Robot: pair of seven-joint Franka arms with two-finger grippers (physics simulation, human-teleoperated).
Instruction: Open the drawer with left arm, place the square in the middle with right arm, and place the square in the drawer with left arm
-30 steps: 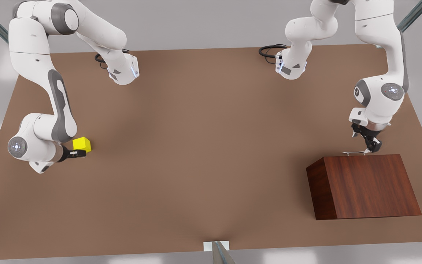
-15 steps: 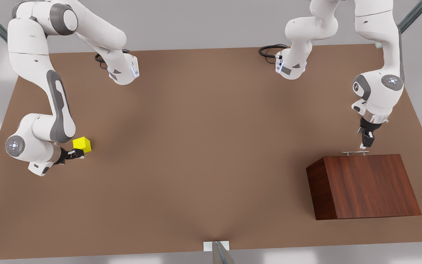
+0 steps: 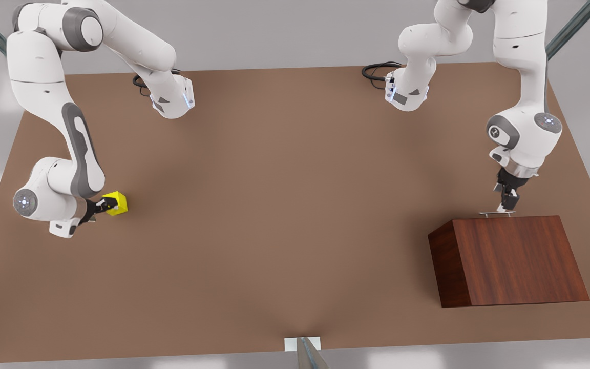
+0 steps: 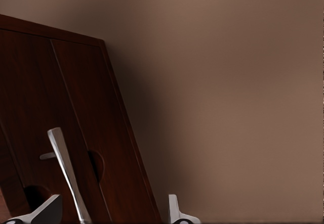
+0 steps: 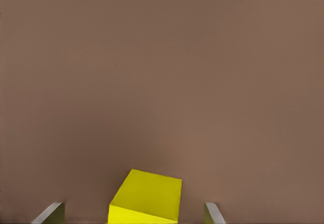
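The yellow square (image 3: 119,202) lies on the brown tabletop at the front view's left. My right gripper (image 3: 106,205) is open around it; in the right wrist view the square (image 5: 147,196) sits between the two spread fingertips (image 5: 50,214) without touching either. The drawer (image 4: 30,107) is shut in the slant-topped wooden cabinet (image 3: 510,259) at the front view's right. My left gripper (image 3: 503,207) points down at the silver handle (image 3: 497,213), open. The handle (image 4: 63,168) stands between its fingertips (image 4: 174,211), nearer one of them.
Both arm bases (image 3: 172,100) and black cables (image 3: 377,69) sit along the far table edge. A small white mount (image 3: 302,343) is at the near edge. Bare brown tabletop (image 3: 285,205) stretches between the square and the cabinet.
My right gripper has shifted toward the square, so that its fingers now straddle it. My left gripper swung upright, lifted, then came down onto the handle.
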